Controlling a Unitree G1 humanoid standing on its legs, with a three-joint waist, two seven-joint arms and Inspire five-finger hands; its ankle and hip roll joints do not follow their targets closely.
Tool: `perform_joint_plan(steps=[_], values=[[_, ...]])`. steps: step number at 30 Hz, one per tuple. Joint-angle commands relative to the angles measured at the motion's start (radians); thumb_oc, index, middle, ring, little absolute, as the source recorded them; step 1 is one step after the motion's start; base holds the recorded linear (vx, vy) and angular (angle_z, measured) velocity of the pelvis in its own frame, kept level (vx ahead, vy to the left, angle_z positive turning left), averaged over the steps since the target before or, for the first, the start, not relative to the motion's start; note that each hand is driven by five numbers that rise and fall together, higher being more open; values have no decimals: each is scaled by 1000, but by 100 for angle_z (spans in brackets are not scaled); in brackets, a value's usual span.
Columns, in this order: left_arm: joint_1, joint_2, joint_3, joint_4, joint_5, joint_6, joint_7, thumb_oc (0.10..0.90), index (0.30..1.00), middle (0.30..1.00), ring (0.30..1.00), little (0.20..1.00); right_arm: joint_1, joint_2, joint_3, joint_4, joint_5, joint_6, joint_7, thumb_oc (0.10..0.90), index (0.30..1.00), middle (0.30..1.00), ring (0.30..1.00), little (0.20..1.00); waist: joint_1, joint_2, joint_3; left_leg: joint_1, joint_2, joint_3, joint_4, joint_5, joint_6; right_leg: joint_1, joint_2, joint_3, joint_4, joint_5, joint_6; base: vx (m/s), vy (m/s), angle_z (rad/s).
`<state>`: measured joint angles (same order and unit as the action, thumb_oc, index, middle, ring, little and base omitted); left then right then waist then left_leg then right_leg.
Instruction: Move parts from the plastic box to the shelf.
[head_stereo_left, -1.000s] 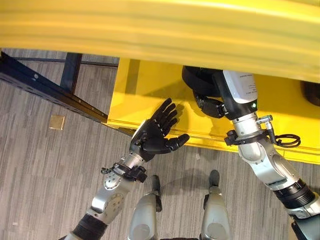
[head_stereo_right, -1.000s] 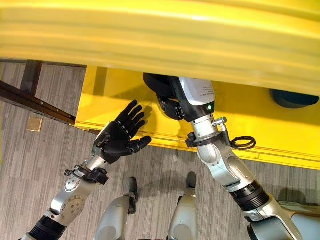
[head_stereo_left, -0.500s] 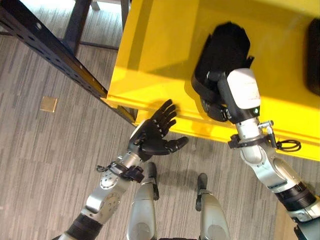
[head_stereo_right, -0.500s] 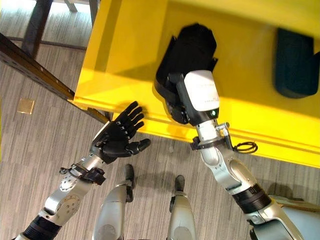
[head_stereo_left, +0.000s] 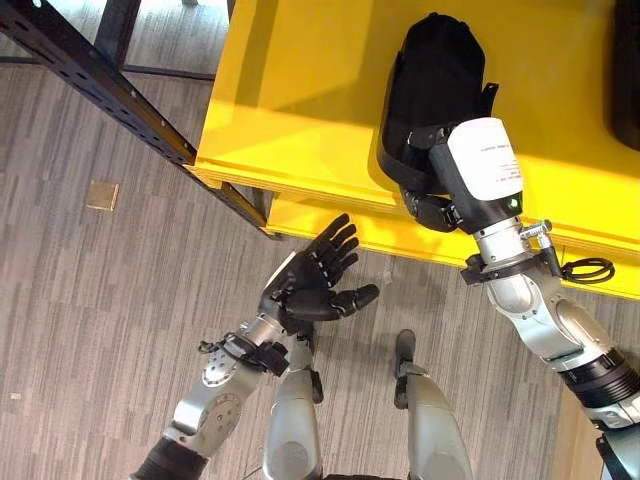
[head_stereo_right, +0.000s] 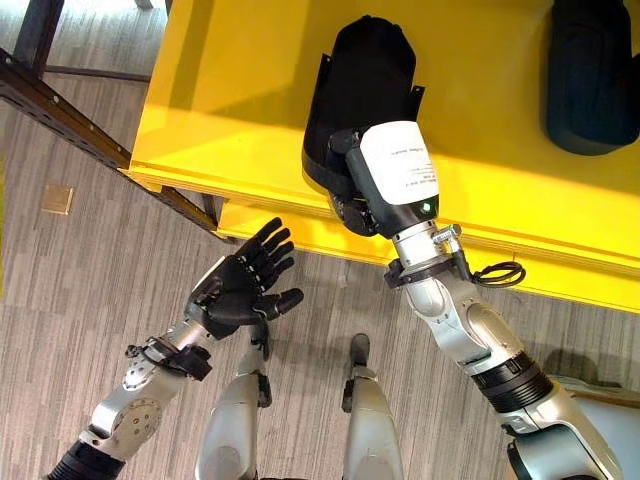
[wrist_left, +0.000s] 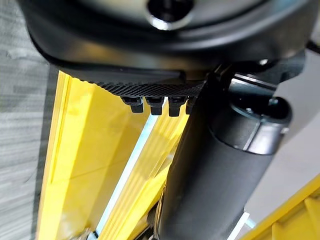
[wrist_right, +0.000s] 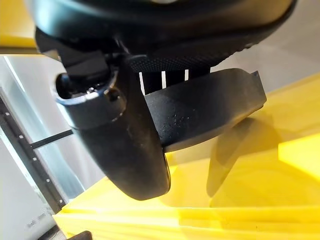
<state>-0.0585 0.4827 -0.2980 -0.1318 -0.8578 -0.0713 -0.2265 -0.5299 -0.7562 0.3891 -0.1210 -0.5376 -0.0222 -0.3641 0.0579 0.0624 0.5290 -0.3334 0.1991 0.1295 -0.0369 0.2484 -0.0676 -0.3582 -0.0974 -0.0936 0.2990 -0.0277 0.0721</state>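
I read this as a warehouse or workshop storage bay: a yellow shelf (head_stereo_left: 300, 110) carries black moulded parts (head_stereo_right: 365, 85), a dark perforated steel rack beam (head_stereo_left: 95, 85) runs beside it, and grey striped flooring (head_stereo_left: 90, 300) lies below.

Grey striped carpet floor (head_stereo_left: 90, 300), dark steel frame (head_stereo_left: 90, 80)

A white cover (head_stereo_right: 398, 174) is showing on the back of the robot's right hand, carrying a few lines of small dark print too fine to be read; nothing else is bearing any writing.
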Motion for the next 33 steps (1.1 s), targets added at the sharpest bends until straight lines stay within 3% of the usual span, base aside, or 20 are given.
perform_joint_plan(steps=[1, 3, 7, 15, 17, 23, 24, 26, 27, 29, 33], values=[[-28, -31, -4, -120, -18, -83, -79, 900, 1000, 1000, 1000, 1000, -168, -39, -9, -99, 6, -82, -23, 400, 300, 300, 300, 300, -24, -37, -69, 21, -8, -50, 214, -171, -18, 42, -28, -23, 39, -71, -51, -172, 152, -6], [-29, -34, -12, -125, -13, -83, -63, 900, 1000, 1000, 1000, 1000, -181, -50, -5, -100, 30, -92, -4, 400, 300, 300, 300, 300, -36, -43, -80, 37, -27, -38, 253, -236, 6, 29, -45, -9, 54, -70, -45, -74, 188, -24], [-65, -29, -52, -76, 8, -103, -46, 900, 1000, 1000, 1000, 1000, -206, -48, 20, -51, 62, -87, -4, 400, 300, 300, 300, 300, -58, -47, -85, 51, -43, -23, 294, -269, 20, 28, -52, 16, 64, -54, -32, -11, 156, -13], [-74, -31, -57, -72, 12, -96, -35, 900, 1000, 1000, 1000, 1000, -216, -39, 24, -27, 93, -77, 5, 400, 300, 300, 300, 300, -55, -49, -83, 67, -47, -10, 288, -279, 21, 41, -61, 14, 36, -38, -21, -12, 51, -4], [-83, -21, -61, -61, 30, -40, -41, 900, 1000, 1000, 1000, 1000, -195, -39, 16, 24, 132, -48, 25, 400, 300, 300, 300, 300, -58, -63, -98, 98, -54, 10, 265, -292, 23, 75, -70, 38, -53, 4, 5, 73, 90, -1], [-82, -5, -57, -63, 24, -20, -57, 900, 1000, 1000, 1000, 1000, -211, -73, 11, 106, 129, -38, 19, 400, 300, 300, 300, 300, -42, -76, -99, 103, -68, 1, 254, -295, 29, 119, -67, 41, -99, 18, 10, 33, -2, 5], [-86, 0, -57, -62, 23, -9, -74, 900, 1000, 1000, 1000, 1000, -203, -87, 7, 114, 121, -24, 15, 400, 300, 300, 300, 300, -40, -77, -103, 100, -74, -17, 256, -295, 34, 129, -73, 62, -94, 16, 15, 72, -171, 23], [-93, 18, -87, -65, 34, 34, -138, 900, 1000, 1000, 1000, 1000, -155, -82, -28, 145, 116, 43, -20, 400, 300, 300, 300, 300, -74, -73, -105, 105, -93, -108, 238, -277, 48, 113, -61, 237, -48, 40, 53, 89, -384, 89], [-83, 36, -84, -78, 45, 41, -153, 900, 1000, 1000, 1000, 1000, -147, -92, -59, 184, 126, 7, -20, 400, 300, 300, 300, 300, -74, -93, -122, 116, -97, -113, 232, -298, 46, 166, -60, 253, -127, 45, 63, 64, -498, 191], [-86, 56, -80, -80, 39, 58, -140, 900, 1000, 1000, 1000, 1000, -156, -133, -68, 167, 166, 18, -15, 400, 300, 300, 300, 300, -61, -113, -128, 120, -65, -111, 201, -274, 23, 165, -67, 218, -166, 70, 78, -18, -328, 163], [-101, 53, -86, -81, 36, 60, -146, 900, 1000, 1000, 1000, 1000, -213, -168, -56, 205, 154, -7, 0, 400, 300, 300, 300, 300, -41, -111, -116, 112, -49, -87, 183, -255, 2, 167, -73, 148, -196, 76, 72, -71, -66, -4]])
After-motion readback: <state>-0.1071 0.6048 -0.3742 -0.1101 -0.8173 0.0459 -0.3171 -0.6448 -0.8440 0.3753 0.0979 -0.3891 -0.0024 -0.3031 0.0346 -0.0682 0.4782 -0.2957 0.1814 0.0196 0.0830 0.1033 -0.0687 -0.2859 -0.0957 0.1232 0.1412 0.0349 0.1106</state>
